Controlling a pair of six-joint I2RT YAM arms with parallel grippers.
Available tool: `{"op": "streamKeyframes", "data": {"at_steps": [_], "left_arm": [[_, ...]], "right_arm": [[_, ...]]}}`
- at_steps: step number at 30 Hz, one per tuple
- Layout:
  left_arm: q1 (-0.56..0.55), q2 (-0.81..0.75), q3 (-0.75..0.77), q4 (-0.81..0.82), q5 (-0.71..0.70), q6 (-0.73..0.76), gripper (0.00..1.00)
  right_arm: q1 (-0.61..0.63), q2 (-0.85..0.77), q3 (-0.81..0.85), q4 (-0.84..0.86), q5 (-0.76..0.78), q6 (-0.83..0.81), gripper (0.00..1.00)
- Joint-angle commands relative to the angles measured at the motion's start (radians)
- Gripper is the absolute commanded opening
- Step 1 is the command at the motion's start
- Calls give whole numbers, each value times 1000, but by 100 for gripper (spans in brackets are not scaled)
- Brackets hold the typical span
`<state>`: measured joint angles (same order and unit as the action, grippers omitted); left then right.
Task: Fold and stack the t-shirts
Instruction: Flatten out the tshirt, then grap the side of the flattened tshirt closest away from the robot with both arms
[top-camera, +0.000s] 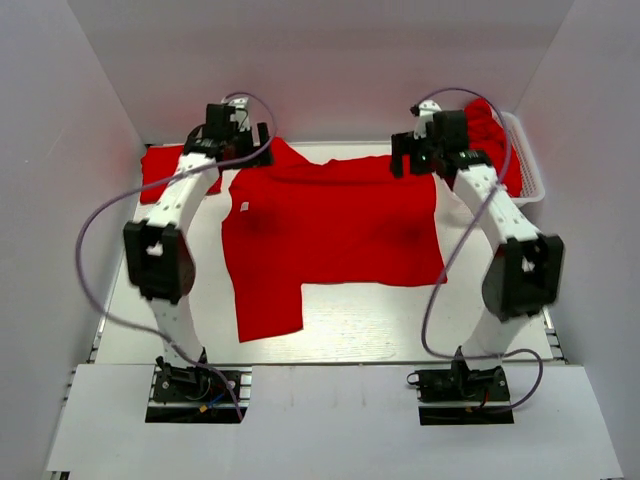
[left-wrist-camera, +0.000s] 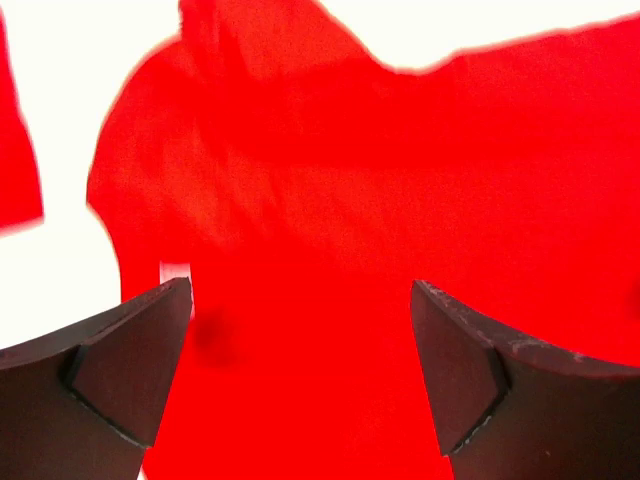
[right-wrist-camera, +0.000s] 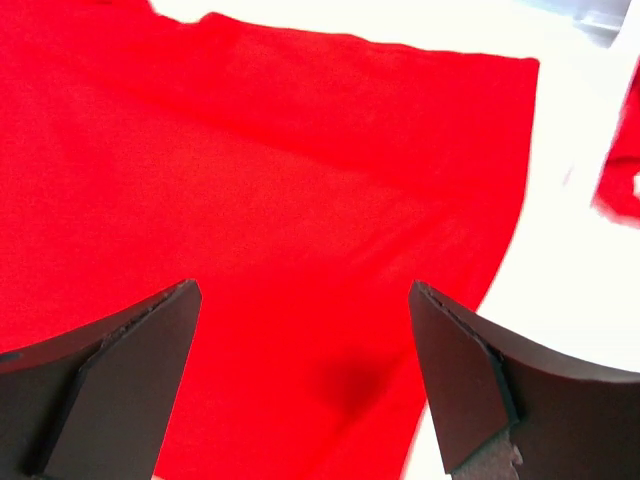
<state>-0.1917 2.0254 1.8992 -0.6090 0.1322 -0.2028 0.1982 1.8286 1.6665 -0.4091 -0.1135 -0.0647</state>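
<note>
Gaping wide, holding nothing: left gripper (left-wrist-camera: 300, 300) and right gripper (right-wrist-camera: 305, 300), above the far edge of a spread t-shirt (top-camera: 330, 230) on the table (top-camera: 400, 320). Farther right, more red t-shirts (top-camera: 485, 125) heaped in the white basket (top-camera: 532, 172); far left, another t-shirt (top-camera: 160, 165) lying flat.

top: overhead, looking down | wrists: close — all share t-shirt (top-camera: 330, 230)
</note>
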Motion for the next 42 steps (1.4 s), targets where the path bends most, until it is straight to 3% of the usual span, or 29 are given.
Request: {"op": "streamKeyframes", "data": {"at_steps": [1, 2, 5, 8, 14, 20, 30, 37, 42], "left_arm": [[-12, -226, -272, -69, -23, -101, 100], [-12, -335, -355, -52, 3, -125, 100], [-12, -474, -680, -61, 15, -204, 100], [-32, -635, -881, -122, -8, -266, 100], [-71, -873, -1187, -198, 24, -400, 100], [-100, -952, -1267, -385, 33, -458, 100], [-121, -901, -1307, -295, 0, -512, 100], [-172, -769, -1356, -215, -20, -530, 86], [-192, -783, -1388, -190, -51, -561, 60]], "right_arm": [[26, -194, -233, 59, 31, 115, 90], [26, -227, -320, 68, 58, 130, 90], [24, -374, -476, 98, 167, 235, 90], [20, -492, -663, 95, 247, 322, 90], [18, -681, -806, 95, 308, 425, 90], [17, -727, -850, 85, 353, 440, 90], [18, -677, -850, 85, 373, 450, 90], [13, -655, -840, 79, 386, 436, 90], [14, -655, -841, 70, 397, 448, 90]]}}
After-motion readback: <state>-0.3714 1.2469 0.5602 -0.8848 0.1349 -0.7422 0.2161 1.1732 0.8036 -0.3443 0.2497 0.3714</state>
